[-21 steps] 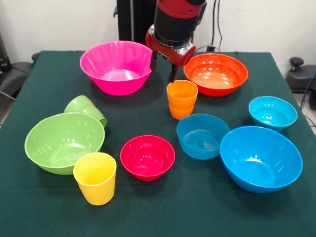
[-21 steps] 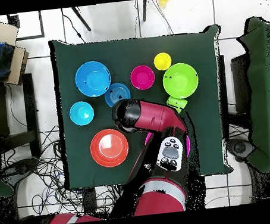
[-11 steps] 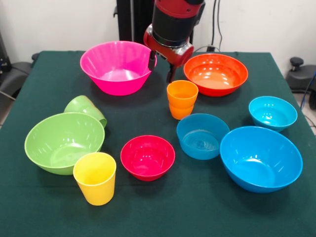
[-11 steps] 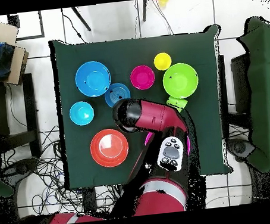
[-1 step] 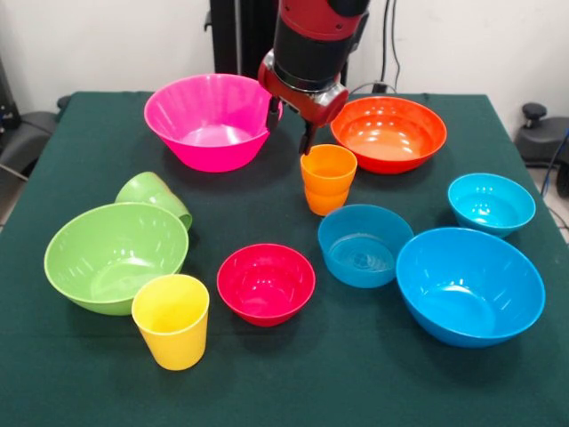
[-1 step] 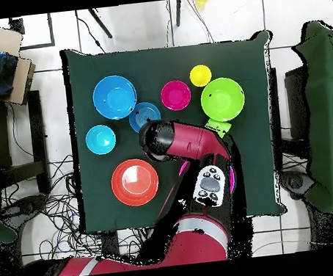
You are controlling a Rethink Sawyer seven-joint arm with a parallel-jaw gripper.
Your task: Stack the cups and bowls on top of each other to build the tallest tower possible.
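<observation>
Front view: camera set well above the tabletop and close at the table (image 5: 80, 374) edge, facing the arm (image 5: 311, 44) and rear wall. Overhead view: high, straight down, taking in surrounding floor. Only the overhead view covers the whole green tabletop (image 6: 267, 192)

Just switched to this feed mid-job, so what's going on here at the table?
The robot's gripper hangs open and empty just above the orange cup, between the pink bowl and the orange bowl. Nothing is stacked yet: the red bowl, three blue bowls and the yellow cup sit apart on the table. The green cup lies on its side against the green bowl.
</observation>
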